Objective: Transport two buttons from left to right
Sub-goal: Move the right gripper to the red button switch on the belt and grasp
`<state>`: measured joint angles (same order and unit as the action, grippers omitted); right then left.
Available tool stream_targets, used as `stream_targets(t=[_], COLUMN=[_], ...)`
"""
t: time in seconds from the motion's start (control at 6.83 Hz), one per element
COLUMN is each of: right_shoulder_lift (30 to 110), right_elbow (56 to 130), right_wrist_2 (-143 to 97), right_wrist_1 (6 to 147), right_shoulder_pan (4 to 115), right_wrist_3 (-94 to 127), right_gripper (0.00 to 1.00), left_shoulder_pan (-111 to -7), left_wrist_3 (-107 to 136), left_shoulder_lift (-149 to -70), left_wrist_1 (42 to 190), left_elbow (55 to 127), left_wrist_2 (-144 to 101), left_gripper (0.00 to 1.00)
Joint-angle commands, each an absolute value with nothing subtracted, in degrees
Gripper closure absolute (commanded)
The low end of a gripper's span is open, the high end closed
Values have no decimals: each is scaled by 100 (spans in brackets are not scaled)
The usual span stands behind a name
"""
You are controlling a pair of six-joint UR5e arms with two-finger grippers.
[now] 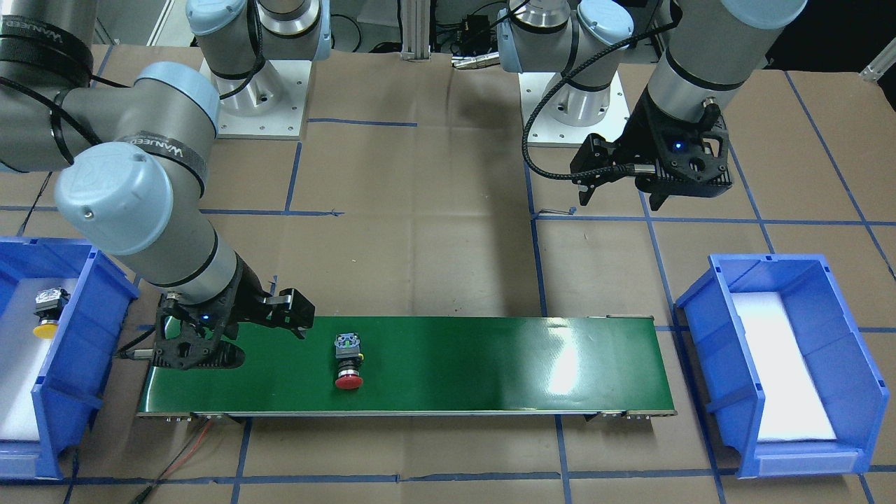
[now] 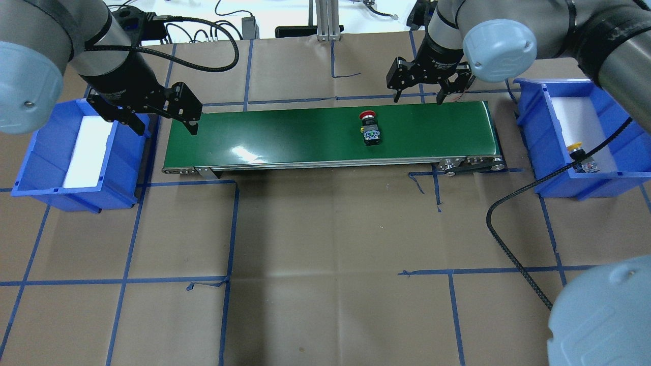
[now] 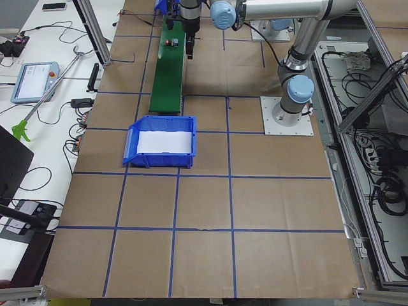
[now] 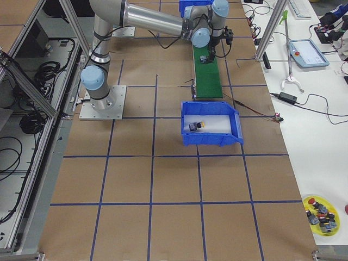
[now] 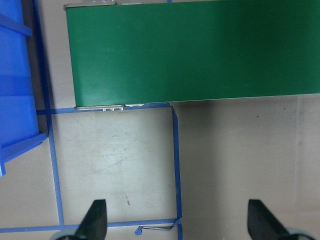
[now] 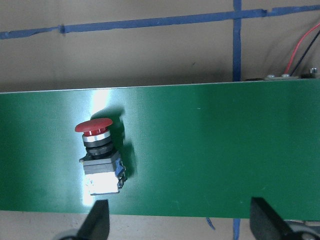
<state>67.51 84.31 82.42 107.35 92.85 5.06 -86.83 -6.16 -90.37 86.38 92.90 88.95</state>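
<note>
Belt (image 1: pixel 490 364) nearest: red button (image 1: pixel 348 364) lies sideways on it; yellow button (image 1: pixel 47 315) sits in right bin (image 1: pixel 80 350). Overhead: right gripper (image 2: pixel 418 96) and left gripper (image 2: pixel 165 126) both wide, empty. Right wrist: red button lines up with one fingertip (image 6: pixel 97 225), not centred; descending so risks knocking it aside or pinching it off-centre.

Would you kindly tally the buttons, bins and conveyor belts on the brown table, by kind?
Buttons: 2, a red button and a yellow button.
Blue bins: 2, the right bin and the left bin.
Green conveyor belt: 1.
Total: 5.
</note>
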Motion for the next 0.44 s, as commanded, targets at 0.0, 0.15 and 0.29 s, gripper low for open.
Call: stream_targets(t=[0.0, 0.15, 0.29], right_shoulder_lift=[6505, 6443, 6425], right_elbow=[8455, 8472, 8507], right_wrist_2=[8253, 8253, 8244], right_wrist_1=[10802, 10802, 10793], right_shoulder_pan=[9448, 9483, 9483], right_wrist_3=[571, 571, 563], right_gripper=[0, 0, 0], left_shoulder_pan=[-8684, -8684, -8684], left_wrist_3=[-615, -615, -615], left_shoulder_lift=[-9035, -9035, -9035], left_wrist_1=[8640, 8640, 8640], left_elbow=[9290, 9290, 9290], left_wrist_2=[8895, 8886, 8886], left_gripper=[1, 1, 1])
